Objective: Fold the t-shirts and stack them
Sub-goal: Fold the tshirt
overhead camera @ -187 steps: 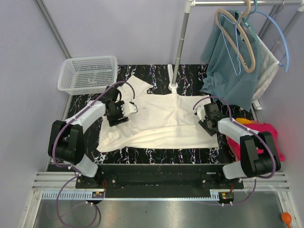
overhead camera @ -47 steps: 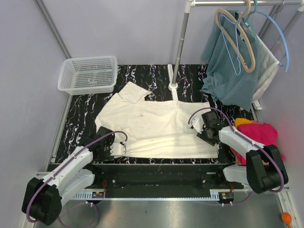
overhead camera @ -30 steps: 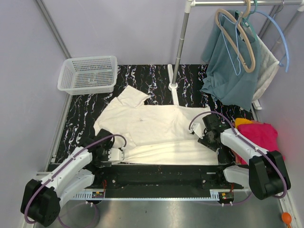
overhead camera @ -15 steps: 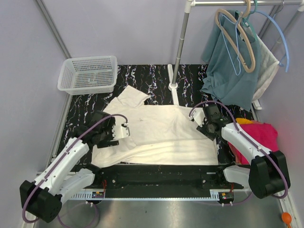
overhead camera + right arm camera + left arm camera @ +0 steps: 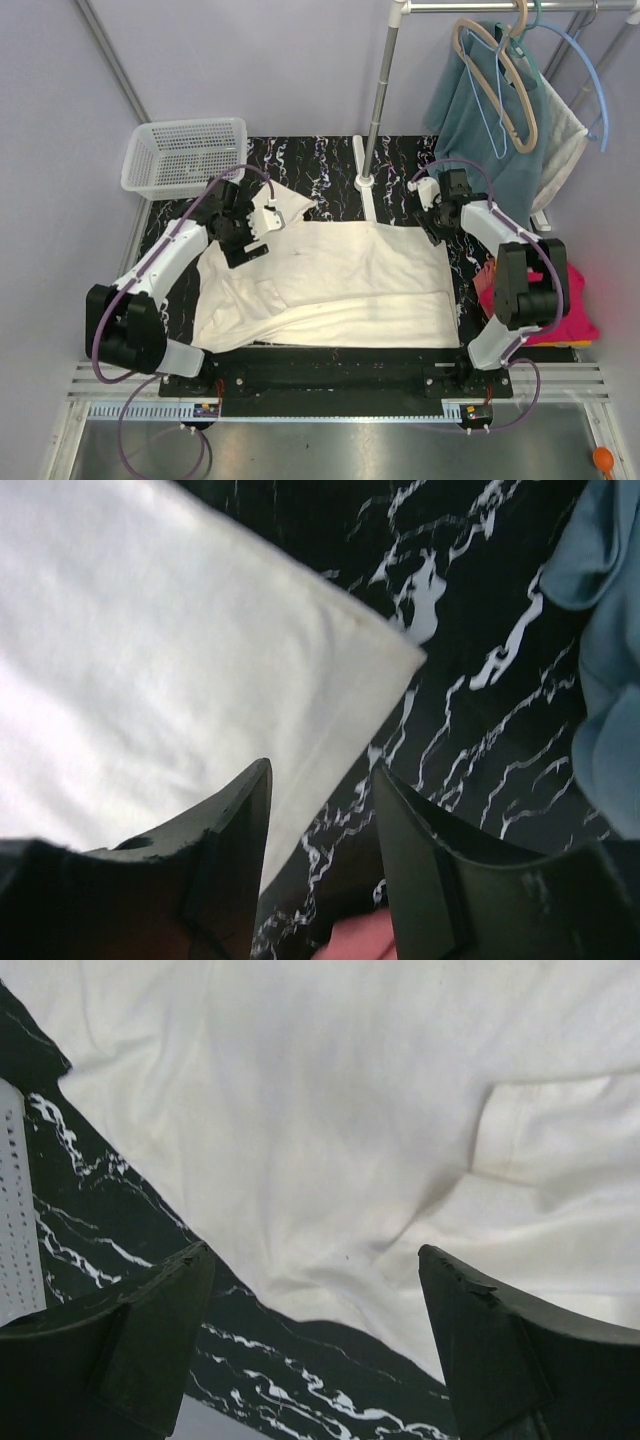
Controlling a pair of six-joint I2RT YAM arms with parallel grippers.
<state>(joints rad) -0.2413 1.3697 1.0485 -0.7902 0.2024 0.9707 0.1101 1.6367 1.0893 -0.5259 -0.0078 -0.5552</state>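
The large cream t-shirt (image 5: 330, 275) lies spread on the black marble table (image 5: 400, 165), its near part folded over in a long band. It fills the left wrist view (image 5: 350, 1110) and shows in the right wrist view (image 5: 150, 650). My left gripper (image 5: 243, 238) hovers open over the shirt's far left sleeve area, holding nothing (image 5: 315, 1260). My right gripper (image 5: 437, 222) is open over the shirt's far right corner, its jaws either side of the shirt's edge (image 5: 315, 780). A magenta-pink t-shirt (image 5: 575, 310) lies at the right, behind the right arm; the orange one is mostly hidden.
A white mesh basket (image 5: 185, 155) stands at the far left corner. A garment rack pole (image 5: 378, 90) rises from the table's far middle. A teal garment (image 5: 485, 130) hangs on hangers at the far right, near my right gripper.
Both grippers let go of the shirt and moved away toward its far side. The shirt now lies flatter, more rectangular.
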